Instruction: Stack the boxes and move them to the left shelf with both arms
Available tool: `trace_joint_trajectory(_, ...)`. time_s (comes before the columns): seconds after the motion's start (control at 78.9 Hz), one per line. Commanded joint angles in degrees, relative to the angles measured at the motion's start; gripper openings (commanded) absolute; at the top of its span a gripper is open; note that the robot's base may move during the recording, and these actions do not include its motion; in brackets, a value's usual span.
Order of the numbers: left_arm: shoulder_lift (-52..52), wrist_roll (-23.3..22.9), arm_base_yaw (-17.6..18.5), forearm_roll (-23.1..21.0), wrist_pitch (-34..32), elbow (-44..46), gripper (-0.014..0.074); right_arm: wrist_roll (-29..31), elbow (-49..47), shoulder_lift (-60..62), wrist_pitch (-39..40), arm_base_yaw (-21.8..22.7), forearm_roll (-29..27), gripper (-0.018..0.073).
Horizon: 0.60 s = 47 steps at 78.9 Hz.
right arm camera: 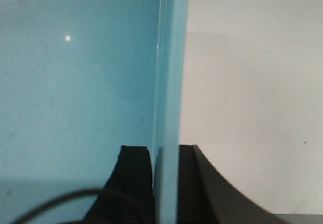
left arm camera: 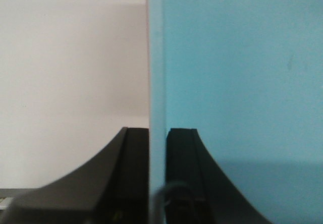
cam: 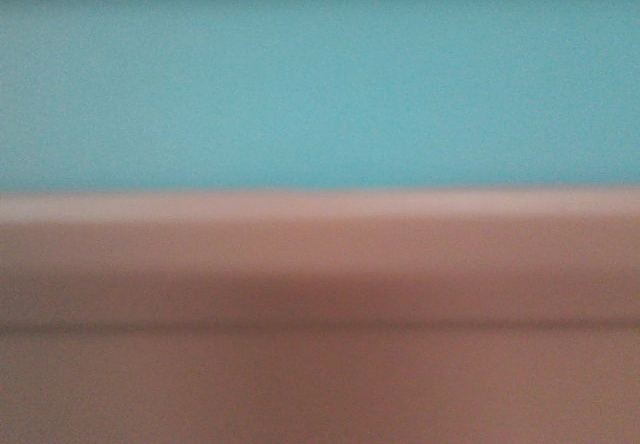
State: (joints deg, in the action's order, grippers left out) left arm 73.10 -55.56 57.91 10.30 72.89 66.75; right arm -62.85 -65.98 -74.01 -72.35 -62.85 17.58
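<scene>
While your left hand and right hand each clamp a wall of the blue bin, it sits atop the pink bin. Likely light, stiff, slick: you hold near rims, level.

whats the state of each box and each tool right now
blue box, above the pink box, one wall clamped by each tool
pink box, directly under the blue box, front view blurred
left tool, shut on a blue box wall
right tool, shut on a blue box wall
</scene>
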Motion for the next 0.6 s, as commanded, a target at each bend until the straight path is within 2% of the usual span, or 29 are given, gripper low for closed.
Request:
trace_joint_trajectory(0.0, -1.76, -0.97, 2.22, -10.3, 2.47, 3.04, -0.0007, -0.54, -3.25, 1.78, -3.67, -1.88, -5.43, 0.007)
trace_joint_trajectory(0.418, -1.98, -0.97, 2.22, -9.61, 2.47, 3.04, -0.0007, -0.54, -3.25, 1.78, -3.61, -1.68, -4.34, 0.007)
trace_joint_trajectory(0.583, -1.98, -0.97, 2.22, -9.61, 2.47, 3.04, -0.0007, -4.4, -3.25, 1.78, -3.61, -1.68, -3.15, 0.007)
